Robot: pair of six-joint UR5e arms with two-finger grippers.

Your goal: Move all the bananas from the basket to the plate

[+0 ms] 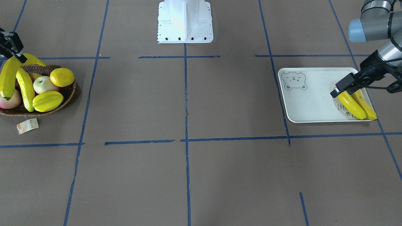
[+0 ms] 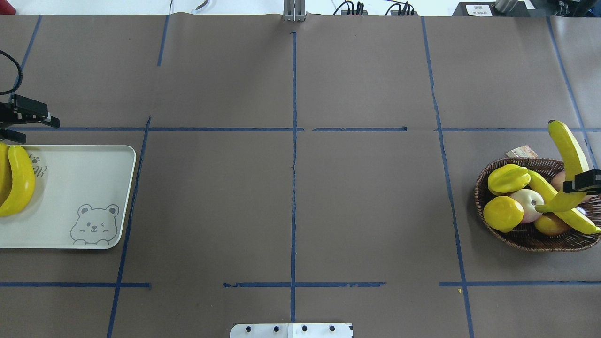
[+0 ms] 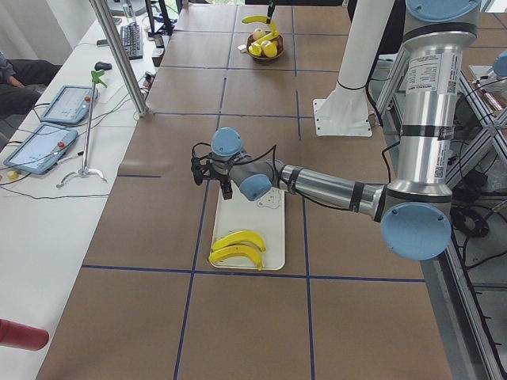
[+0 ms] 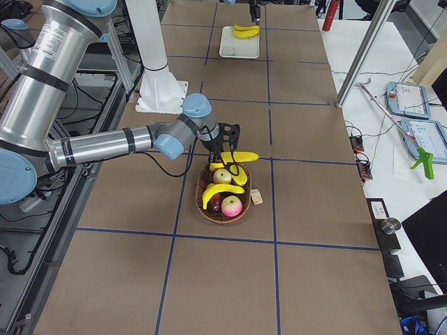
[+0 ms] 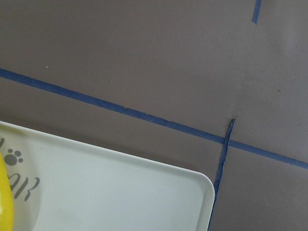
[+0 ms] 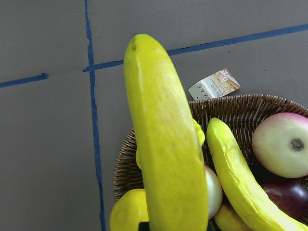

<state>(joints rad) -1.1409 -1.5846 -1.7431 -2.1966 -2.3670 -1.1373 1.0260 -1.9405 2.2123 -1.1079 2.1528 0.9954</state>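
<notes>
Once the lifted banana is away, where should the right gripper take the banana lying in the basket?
Probably its middle, from straight above, fingers across its narrow width. The banana lies in the basket with its top bare, but an apple and star fruit crowd one side, so side approaches look blocked.

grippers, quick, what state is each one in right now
left gripper: open, holding nothing, by the plate.
right gripper: shut on a banana, held above the basket.
</notes>
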